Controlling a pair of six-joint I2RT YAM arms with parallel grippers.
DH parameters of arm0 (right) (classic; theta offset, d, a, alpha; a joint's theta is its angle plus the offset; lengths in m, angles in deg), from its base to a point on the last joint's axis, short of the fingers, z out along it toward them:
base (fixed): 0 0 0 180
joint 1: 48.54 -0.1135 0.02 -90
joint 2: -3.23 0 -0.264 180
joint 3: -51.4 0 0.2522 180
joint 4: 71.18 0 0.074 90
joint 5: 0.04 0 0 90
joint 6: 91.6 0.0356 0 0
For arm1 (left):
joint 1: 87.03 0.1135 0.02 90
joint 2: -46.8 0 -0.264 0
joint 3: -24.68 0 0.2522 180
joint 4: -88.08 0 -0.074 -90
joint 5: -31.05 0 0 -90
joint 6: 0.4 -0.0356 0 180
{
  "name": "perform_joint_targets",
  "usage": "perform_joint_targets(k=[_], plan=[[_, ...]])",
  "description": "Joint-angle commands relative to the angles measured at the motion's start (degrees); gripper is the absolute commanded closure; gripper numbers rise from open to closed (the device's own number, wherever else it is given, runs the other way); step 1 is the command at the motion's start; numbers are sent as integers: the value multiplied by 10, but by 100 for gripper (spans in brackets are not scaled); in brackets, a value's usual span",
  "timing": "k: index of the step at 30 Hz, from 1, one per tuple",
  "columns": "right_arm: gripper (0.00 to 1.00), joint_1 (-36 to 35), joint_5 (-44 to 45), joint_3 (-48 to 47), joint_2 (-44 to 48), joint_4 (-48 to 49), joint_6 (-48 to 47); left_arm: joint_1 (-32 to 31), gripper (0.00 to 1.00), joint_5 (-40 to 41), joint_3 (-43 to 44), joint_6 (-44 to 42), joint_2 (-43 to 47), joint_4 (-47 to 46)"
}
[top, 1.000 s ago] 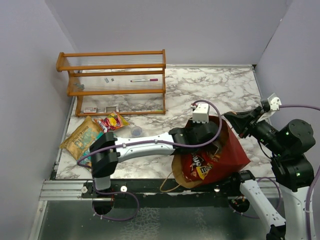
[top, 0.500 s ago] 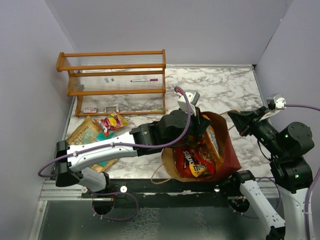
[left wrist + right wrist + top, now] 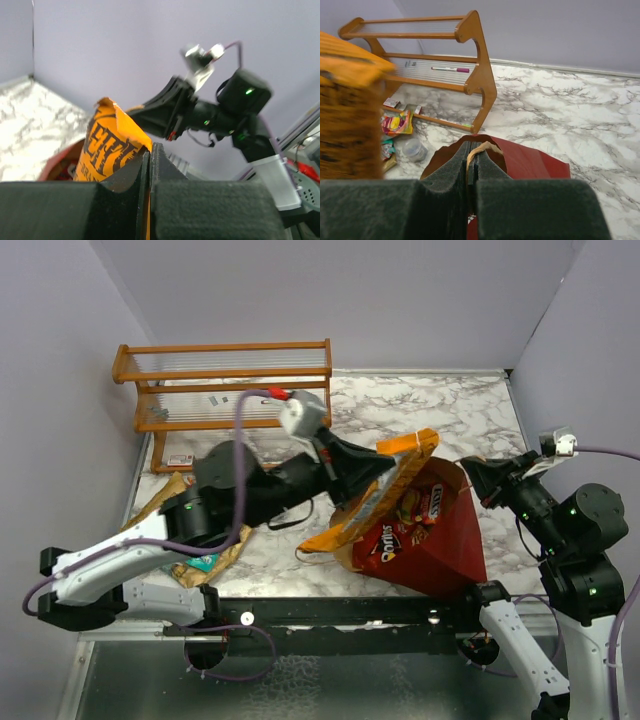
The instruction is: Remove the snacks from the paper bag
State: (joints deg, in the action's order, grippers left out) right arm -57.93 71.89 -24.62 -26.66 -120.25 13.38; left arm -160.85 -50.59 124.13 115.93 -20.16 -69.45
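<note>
At the mouth of the paper bag [image 3: 445, 545], the left gripper [image 3: 380, 472] is clamped tight on an orange snack packet [image 3: 392, 498], lifted clear. The right gripper [image 3: 472, 470] is closed, pinching the bag's handle. More snacks [image 3: 385, 548] lie inside.

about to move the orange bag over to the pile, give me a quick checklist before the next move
1. left gripper shut on the orange packet: ok.
2. Orange packet clear of the paper bag: cannot tell; in the top view its lower end overlaps the bag's mouth.
3. right gripper shut on the bag's handle, holding it in place: ok.
4. Bag emptied: not ok; a Doritos packet and at least one more lie inside.
5. Set-down spot beside the red and yellow packet: cannot tell; the left arm covers much of it from above.
</note>
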Motion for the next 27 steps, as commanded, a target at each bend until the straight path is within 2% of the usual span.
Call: perform_joint_targets(k=[1,6,11,19,23,27], plan=[[98,-1,19,1,2,44,2,0,100,3,38,-71,71,11],[98,-1,15,7,-2,52,6,0,100,135,57,-103,103,115],[98,-1,19,9,-2,50,1,0,100,336,42,-87,122,233],[98,-1,22,10,-5,52,-3,0,100,514,15,-53,130,382],[98,-1,24,7,-7,52,-5,0,100,586,-12,-77,149,383],[98,-1,24,0,-11,48,-8,0,100,605,-28,-119,163,341]])
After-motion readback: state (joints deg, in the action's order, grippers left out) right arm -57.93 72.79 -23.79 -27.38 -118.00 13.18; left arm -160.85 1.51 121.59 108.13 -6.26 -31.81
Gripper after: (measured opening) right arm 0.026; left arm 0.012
